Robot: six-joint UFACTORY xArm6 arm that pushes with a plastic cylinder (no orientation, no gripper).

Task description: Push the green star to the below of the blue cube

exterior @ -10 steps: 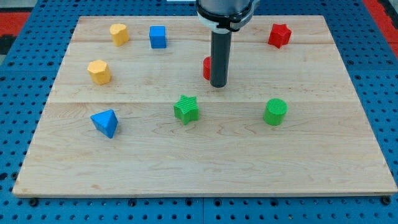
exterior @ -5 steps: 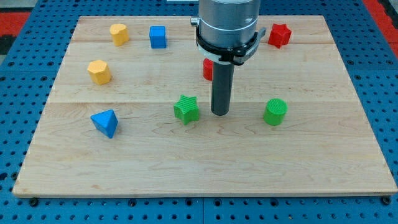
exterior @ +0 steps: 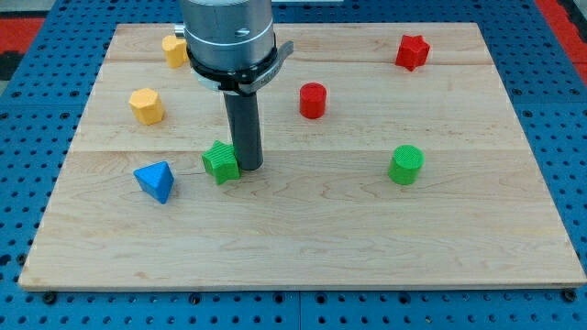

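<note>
Nearest us sits the blue pyramid (exterior: 154, 180) on the left; just past it our tip (exterior: 249, 168) touches the right side of the green star (exterior: 221, 161); we have no hand to open; our arm hides the blue cube; no writing shows.

Tip (exterior: 249, 168) touches the green star (exterior: 221, 161) at its 3 o'clock side. Obstacles near the star: blue pyramid (exterior: 154, 181) at 8 o'clock, lower yellow block (exterior: 146, 105) at 10 o'clock, upper yellow block (exterior: 173, 49) at 11, partly hidden by the arm. Red cylinder (exterior: 313, 100), red star (exterior: 412, 51) and green cylinder (exterior: 405, 165) stand well apart. Board (exterior: 303, 247) lies open from 4 to 7 o'clock. Blue cube hidden behind the arm.
</note>
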